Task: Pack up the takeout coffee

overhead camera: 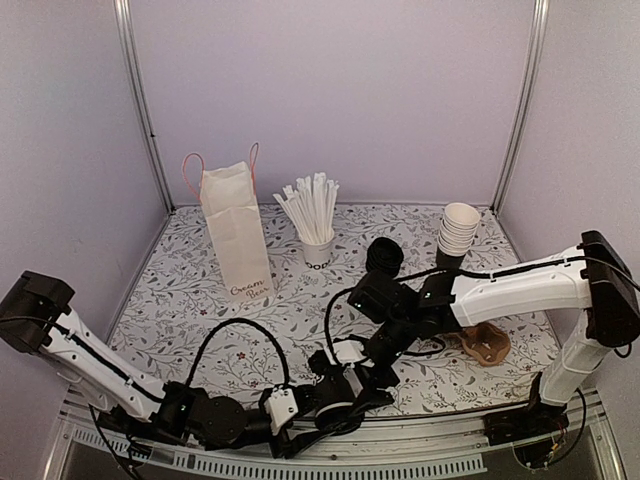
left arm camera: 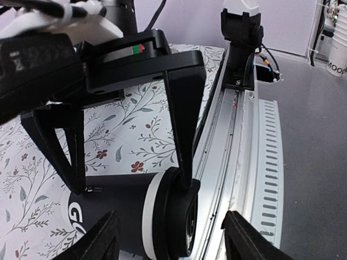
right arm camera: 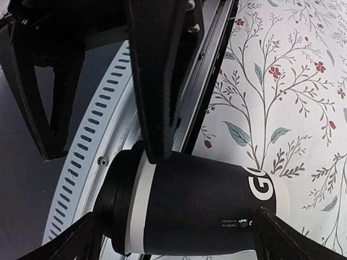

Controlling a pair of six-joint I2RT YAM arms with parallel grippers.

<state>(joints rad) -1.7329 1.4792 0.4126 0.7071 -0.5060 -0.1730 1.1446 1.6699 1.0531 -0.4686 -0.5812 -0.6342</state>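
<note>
The takeout coffee, a black cup with a black lid, lies on its side at the table's near edge, its lid over the metal rail. In the top view it is a dark shape under both grippers. My right gripper is open and straddles the cup lengthwise, one fingertip by the lid and the other by the base. My left gripper is open too. One of its fingers is in front of the cup body, and the other stands clear of the lid with a gap. Both grippers meet at the front centre.
A white paper bag stands at the back left. A white cup of straws is beside it. A stack of lidless cups and a black round object sit at the back right. A brown cardboard piece lies left of the right arm's base. The slotted rail runs along the near edge.
</note>
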